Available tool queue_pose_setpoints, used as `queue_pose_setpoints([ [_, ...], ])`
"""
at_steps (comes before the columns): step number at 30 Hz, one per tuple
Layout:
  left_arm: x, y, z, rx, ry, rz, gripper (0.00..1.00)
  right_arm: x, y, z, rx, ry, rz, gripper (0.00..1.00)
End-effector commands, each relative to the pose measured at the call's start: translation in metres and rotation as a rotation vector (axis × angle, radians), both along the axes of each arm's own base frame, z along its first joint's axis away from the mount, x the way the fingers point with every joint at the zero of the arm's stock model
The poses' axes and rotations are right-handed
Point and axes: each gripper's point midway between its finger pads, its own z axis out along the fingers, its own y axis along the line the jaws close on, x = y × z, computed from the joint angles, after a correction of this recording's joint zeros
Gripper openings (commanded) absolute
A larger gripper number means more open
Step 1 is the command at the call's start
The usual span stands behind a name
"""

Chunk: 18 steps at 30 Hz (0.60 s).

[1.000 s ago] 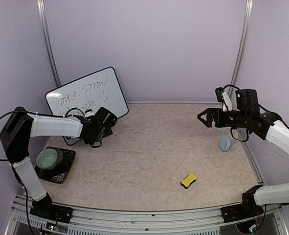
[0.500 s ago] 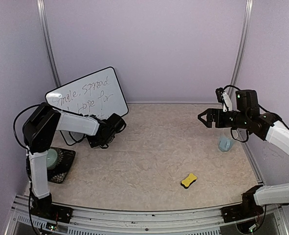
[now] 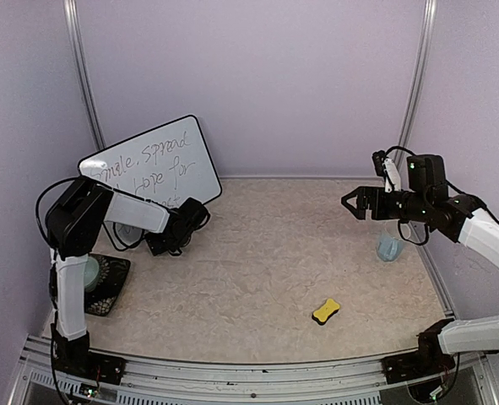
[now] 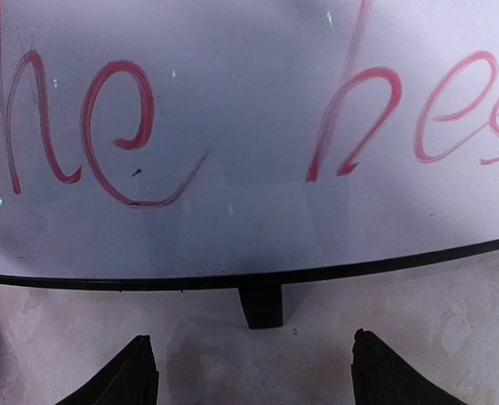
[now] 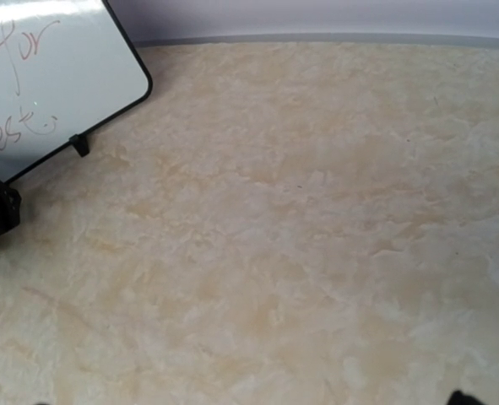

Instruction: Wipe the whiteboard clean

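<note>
We see the whiteboard (image 3: 152,164) tilted at the back-left corner of the worktop (image 3: 257,253), its writing intact. We judge it stiff, light and slick-faced, apt to slide, so we'd hold its black frame. Our left end effector (image 4: 253,375) gapes empty at its lower edge, and the right end effector (image 3: 353,202) hangs spread and empty. The worktop is mottled beige, enclosed by lilac walls.

— What is standing around the table (image 3: 266,278)?
— Pale lilac walls (image 3: 257,76) are closing it in at the back and on both sides. Two metal posts (image 3: 78,76) are running up the back corners.
— And the top?
— It is showing a beige, marbled surface, and soft, even light is falling on it. A metal rail (image 3: 257,375) is running along the near edge.
</note>
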Motion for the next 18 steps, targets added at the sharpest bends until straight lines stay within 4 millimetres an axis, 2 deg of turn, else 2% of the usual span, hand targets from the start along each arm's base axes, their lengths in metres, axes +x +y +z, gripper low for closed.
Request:
queue_pose_setpoints([
  [1,0.008,0.004,-0.004,0.019,-0.032,0.029,0.75,0.002,0.003,0.002,-0.003,-0.021,0.008,1.00],
  [6,0.016,0.005,-0.004,0.031,-0.064,0.049,0.71,0.002,0.003,-0.001,-0.006,-0.015,0.006,1.00],
  [15,0.019,0.011,-0.014,0.067,-0.067,0.085,0.57,0.002,0.003,-0.002,-0.010,-0.014,0.008,1.00],
  [18,0.019,0.011,-0.016,0.061,-0.059,0.086,0.56,0.002,0.004,-0.003,-0.011,-0.014,0.011,1.00],
])
